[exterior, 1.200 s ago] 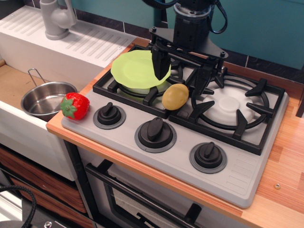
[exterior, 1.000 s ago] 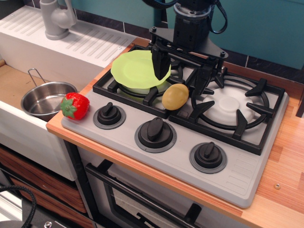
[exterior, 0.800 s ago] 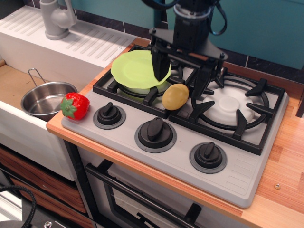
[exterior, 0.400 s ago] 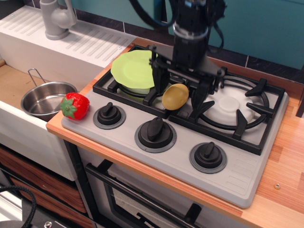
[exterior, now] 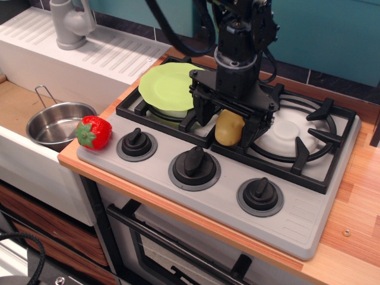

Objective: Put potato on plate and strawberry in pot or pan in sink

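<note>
The yellowish-tan potato (exterior: 230, 127) stands tilted on the front edge of the black grate between the two burners. My gripper (exterior: 227, 127) has come down over it, with one finger on each side of the potato, and the jaws are still wide open. The lime-green plate (exterior: 168, 86) lies on the left burner grate, just left of the gripper. The red strawberry (exterior: 94, 132) sits on the stove's front left corner. The steel pot (exterior: 53, 124) is empty in the sink (exterior: 15, 107), next to the strawberry.
Three black stove knobs (exterior: 194, 166) line the stove front. The right burner (exterior: 291, 133) has a raised black grate. The grey faucet (exterior: 70, 24) and the ribbed drainboard (exterior: 107, 50) are at the back left. The wooden counter edge (exterior: 356, 237) is on the right.
The gripper dropped down around the potato. The potato shifted slightly right and tipped more upright. The plate, strawberry and pot stayed put.
</note>
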Controlling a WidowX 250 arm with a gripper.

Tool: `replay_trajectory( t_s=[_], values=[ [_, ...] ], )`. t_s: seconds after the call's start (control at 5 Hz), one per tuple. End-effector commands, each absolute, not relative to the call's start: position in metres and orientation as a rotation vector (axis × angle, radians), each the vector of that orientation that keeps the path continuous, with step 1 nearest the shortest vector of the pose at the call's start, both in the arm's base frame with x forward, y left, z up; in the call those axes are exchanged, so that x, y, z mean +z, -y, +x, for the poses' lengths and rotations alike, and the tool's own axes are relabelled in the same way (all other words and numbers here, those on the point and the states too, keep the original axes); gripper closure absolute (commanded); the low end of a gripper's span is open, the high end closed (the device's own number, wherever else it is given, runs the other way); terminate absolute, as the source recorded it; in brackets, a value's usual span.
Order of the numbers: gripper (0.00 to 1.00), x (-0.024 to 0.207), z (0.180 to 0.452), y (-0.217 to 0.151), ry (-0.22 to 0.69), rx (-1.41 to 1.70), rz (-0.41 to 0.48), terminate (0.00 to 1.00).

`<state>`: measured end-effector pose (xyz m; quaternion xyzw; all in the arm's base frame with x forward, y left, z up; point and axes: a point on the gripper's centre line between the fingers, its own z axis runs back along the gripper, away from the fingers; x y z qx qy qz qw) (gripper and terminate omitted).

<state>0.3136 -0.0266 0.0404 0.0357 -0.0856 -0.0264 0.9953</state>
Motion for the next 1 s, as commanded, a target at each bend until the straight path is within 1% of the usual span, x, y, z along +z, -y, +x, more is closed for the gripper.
replay_trajectory(
  t_s=[0.0,0.2,0.4,0.8],
  values=[
    [0.00,0.046,0.314,0.019,0.310,-0.073,0.046,0.00],
    [1.00,0.048,0.312,0.020,0.300,-0.076,0.041,0.00],
    [1.00,0.057,0.312,0.022,0.266,-0.071,0.026,0.00],
    [1.00,0.082,0.316,0.024,0.184,-0.063,0.025,0.00]
  ],
)
